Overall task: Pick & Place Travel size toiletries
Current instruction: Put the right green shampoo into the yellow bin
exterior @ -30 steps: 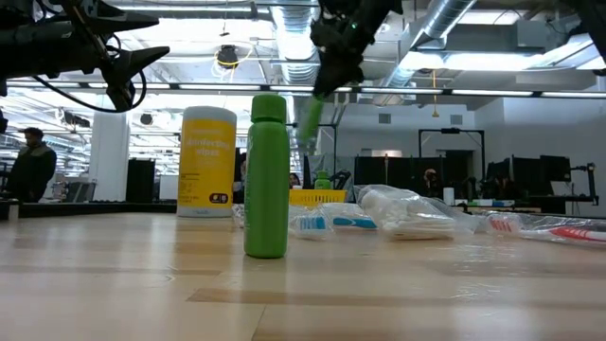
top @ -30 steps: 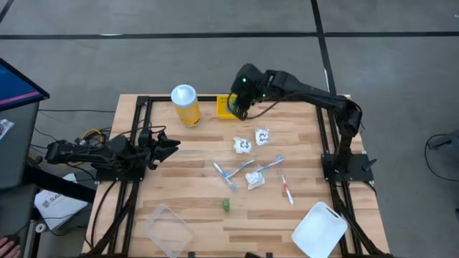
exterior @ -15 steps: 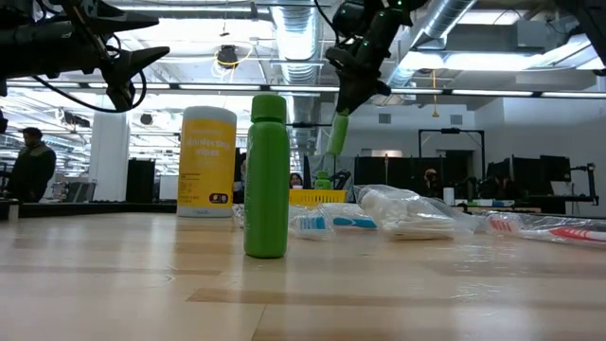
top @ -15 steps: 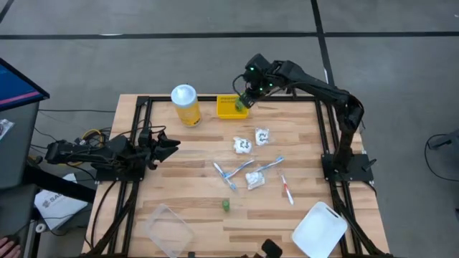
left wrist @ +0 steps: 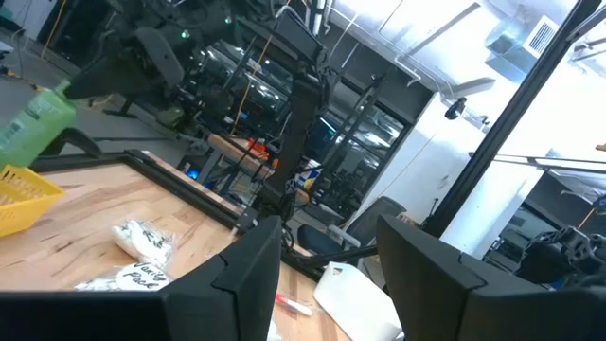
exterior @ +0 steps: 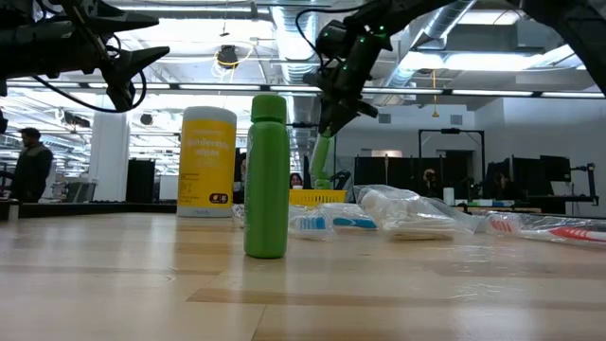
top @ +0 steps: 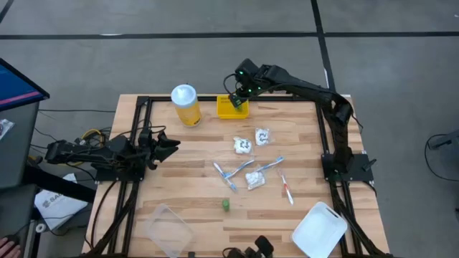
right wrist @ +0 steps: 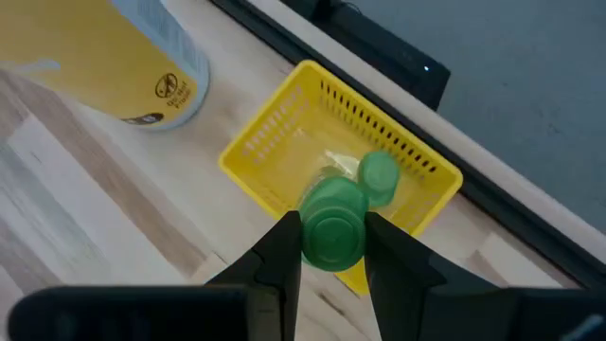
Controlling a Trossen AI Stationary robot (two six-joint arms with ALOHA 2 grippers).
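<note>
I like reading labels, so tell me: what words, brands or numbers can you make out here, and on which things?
Yellow jar: dark print on its label, too blurred to read.
White packets: dark script, not legible.
Green bottle: no text visible.
Yellow basket: none.

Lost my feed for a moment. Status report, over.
Right gripper shut on green bottle, above yellow basket; one green bottle already inside. Left gripper open, idle at table's left edge. Path clear.

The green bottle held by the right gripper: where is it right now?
The green bottle hangs in the right gripper above the yellow basket at the table's far edge, right of the yellow jar.
</note>
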